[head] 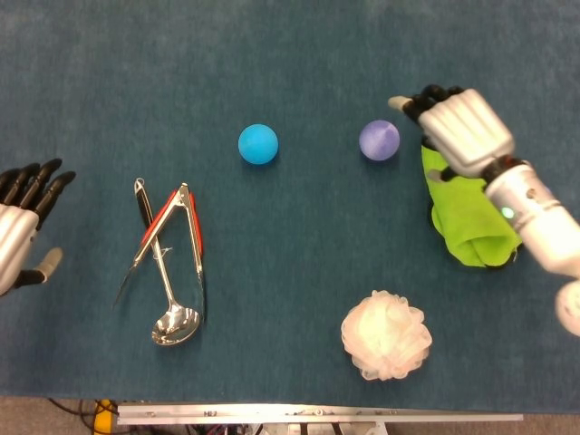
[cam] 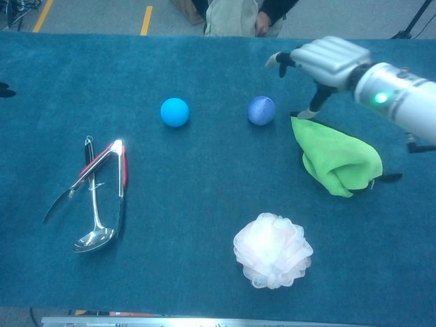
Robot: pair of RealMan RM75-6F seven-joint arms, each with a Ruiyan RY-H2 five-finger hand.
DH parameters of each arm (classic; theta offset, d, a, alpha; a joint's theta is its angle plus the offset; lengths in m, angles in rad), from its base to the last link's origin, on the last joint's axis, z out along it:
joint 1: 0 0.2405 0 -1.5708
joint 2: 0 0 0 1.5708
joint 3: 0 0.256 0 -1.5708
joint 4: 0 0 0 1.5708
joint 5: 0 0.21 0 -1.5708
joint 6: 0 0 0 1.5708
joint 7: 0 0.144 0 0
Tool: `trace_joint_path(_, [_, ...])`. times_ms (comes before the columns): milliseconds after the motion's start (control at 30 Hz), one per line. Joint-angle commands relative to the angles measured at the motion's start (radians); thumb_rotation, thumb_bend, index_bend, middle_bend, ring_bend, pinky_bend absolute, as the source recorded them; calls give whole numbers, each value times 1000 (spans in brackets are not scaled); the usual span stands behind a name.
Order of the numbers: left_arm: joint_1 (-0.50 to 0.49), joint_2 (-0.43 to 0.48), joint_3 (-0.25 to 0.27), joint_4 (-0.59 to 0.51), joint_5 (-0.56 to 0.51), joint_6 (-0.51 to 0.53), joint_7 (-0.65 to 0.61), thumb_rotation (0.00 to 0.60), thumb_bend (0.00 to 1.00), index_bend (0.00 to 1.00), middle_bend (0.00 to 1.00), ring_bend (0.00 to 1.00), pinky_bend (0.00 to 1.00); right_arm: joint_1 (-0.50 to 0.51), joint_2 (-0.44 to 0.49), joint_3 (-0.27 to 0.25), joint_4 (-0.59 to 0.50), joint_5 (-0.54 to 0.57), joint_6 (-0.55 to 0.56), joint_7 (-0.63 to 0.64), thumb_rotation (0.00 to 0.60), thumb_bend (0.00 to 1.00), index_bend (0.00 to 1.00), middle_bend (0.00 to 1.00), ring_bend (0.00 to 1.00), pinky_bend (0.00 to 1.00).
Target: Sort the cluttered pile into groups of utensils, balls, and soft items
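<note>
A purple ball (head: 379, 140) (cam: 261, 110) and a blue ball (head: 258, 143) (cam: 174, 112) lie apart on the blue cloth. My right hand (head: 456, 127) (cam: 324, 63) hovers open just right of the purple ball, over the far end of a green cloth (head: 467, 210) (cam: 336, 156). A white bath pouf (head: 386, 333) (cam: 272, 248) lies near the front. Red-handled tongs (head: 171, 236) (cam: 102, 172) and a steel ladle (head: 166, 281) (cam: 92, 211) lie crossed at the left. My left hand (head: 22, 232) rests open at the far left, holding nothing.
The table's front edge (head: 317, 415) shows a metal rail. A seated person (cam: 238, 15) is behind the far edge. Bare blue cloth (head: 290, 236) stretches between the utensils and the soft items.
</note>
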Motion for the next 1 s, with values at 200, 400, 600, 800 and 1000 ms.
trace_joint_path(200, [21,19,8,-3,1,24,-10,600,349,0,17,0,73,125,-154,-7,132,195,-15,-166,600,0,183,314,203,352])
trace_joint_path(400, [34,28,11,2,1,36,-25,600,349,0,17,0,73,174,-232,-14,215,271,-6,-216,600,0,183,314,203,362])
trace_joint_path(600, [41,33,12,8,4,43,-38,600,349,0,17,0,73,200,-283,-22,269,299,10,-236,600,2,237,328,221,401])
trace_joint_path(800, [47,36,13,12,12,50,-49,600,349,0,17,0,73,212,-316,-42,313,296,24,-261,600,54,365,366,265,449])
trace_joint_path(1000, [54,38,13,13,15,57,-56,600,349,0,17,0,73,223,-353,-49,352,301,39,-285,600,76,425,385,296,491])
